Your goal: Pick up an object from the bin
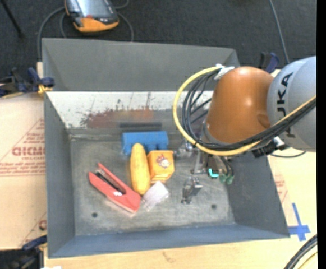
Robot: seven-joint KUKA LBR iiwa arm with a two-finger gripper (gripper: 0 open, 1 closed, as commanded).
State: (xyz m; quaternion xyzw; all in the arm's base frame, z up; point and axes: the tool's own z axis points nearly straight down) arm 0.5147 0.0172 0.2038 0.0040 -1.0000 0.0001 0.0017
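White crumpled wad (156,195) lies on the bin (59,195) floor toward the front wall, nearest the gripper (191,193); gripper sits low over bare floor just right of the wad (open or closed: cannot tell); small orange box (161,165) and yellow banana-shaped thing (139,168) lie side by side just behind the wad; blue block (145,139) sits nearer the back wall; red stapler-like tool (113,188) lies angled, left of the wad.

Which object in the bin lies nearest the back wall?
The blue block; the yellow banana-shaped piece, orange box and red tool lie in front of it.
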